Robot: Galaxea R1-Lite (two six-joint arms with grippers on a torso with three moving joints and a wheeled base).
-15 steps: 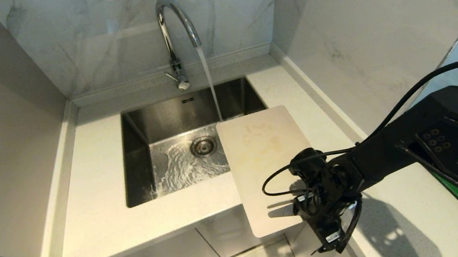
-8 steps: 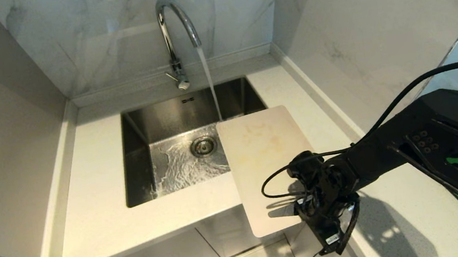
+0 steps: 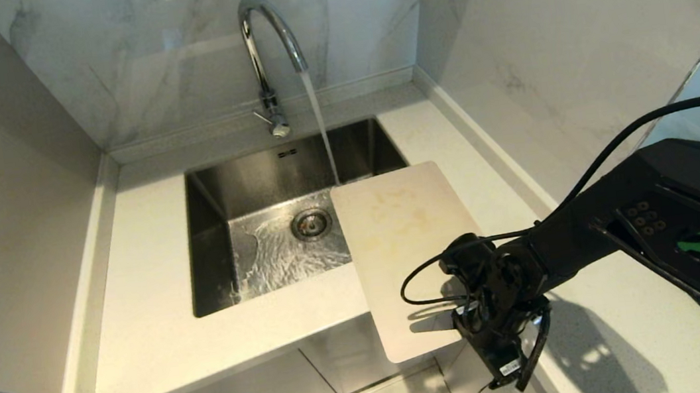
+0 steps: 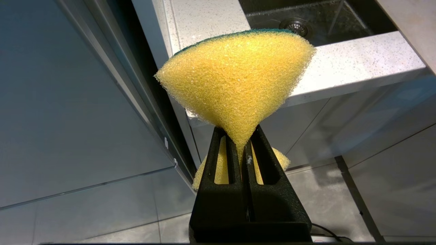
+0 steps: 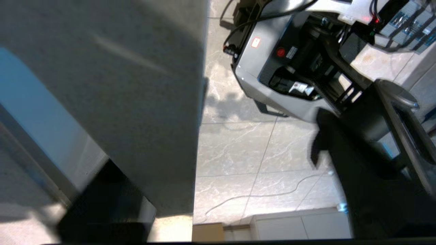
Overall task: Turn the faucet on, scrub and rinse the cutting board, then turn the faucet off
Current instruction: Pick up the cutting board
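hidden: near right corner of the cutting board under the right gripper; its jaws masked by the wrist | cut off: right arm at head view's right edge; left gripper at frame bottom | blurred: dark finger, right wrist view's lower right

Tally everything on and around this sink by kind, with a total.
Faucet: 1
Sink: 1
Cutting board: 1
Sponge: 1
Grippers: 2, the left gripper and the right gripper
Total: 6
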